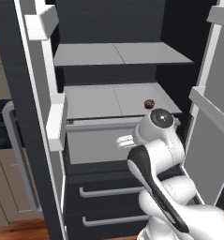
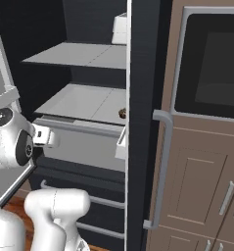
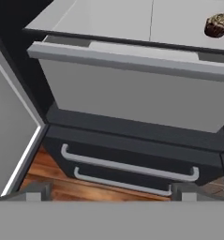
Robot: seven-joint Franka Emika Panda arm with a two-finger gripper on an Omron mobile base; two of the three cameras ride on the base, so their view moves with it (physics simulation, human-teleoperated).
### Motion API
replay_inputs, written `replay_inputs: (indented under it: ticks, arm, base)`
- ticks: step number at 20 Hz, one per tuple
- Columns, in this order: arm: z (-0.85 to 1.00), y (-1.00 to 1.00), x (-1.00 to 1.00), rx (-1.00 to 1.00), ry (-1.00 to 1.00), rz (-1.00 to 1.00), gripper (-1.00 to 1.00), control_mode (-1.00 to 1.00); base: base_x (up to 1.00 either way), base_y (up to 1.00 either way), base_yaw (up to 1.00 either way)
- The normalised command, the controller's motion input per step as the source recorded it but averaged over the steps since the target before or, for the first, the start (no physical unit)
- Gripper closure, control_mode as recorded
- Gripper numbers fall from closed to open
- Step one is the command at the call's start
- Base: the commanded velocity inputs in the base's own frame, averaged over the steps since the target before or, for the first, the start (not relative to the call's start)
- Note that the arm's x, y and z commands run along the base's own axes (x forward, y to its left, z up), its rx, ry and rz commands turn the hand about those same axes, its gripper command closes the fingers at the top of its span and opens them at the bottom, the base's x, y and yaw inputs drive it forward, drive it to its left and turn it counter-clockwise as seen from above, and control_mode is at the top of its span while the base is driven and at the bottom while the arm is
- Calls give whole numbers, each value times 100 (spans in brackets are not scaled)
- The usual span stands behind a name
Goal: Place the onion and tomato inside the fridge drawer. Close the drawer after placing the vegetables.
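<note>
Just ahead, gripper (image 2: 50, 137) faces fridge drawer (image 3: 132, 93).

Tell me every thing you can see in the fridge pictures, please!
fridge drawer: one, light grey, below the lower shelf, nearly shut
shelves: two, light grey, above the drawer
small muffin: one, dark brown, right side of the lower shelf
dark drawers: two, grey bar handles, under the fridge drawer
fridge doors: two, swung open at each side
cabinets: brown, right of the fridge
gripper: one, white, in front of the fridge drawer; open or shut unclear
</note>
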Motion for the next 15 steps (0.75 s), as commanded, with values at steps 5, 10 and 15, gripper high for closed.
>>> replay_inputs:
  ticks: [5, 10, 15]
  arm:
    - [21, -39, -71, 11, 0, -1, -100, -100]
    - [16, -8, -55, 6, 0, 0, -100, -100]
    - [4, 0, -42, 1, -6, 0, -100, -100]
  base:
    - [0, 0, 0]
    - [0, 0, 0]
    - [0, 0, 0]
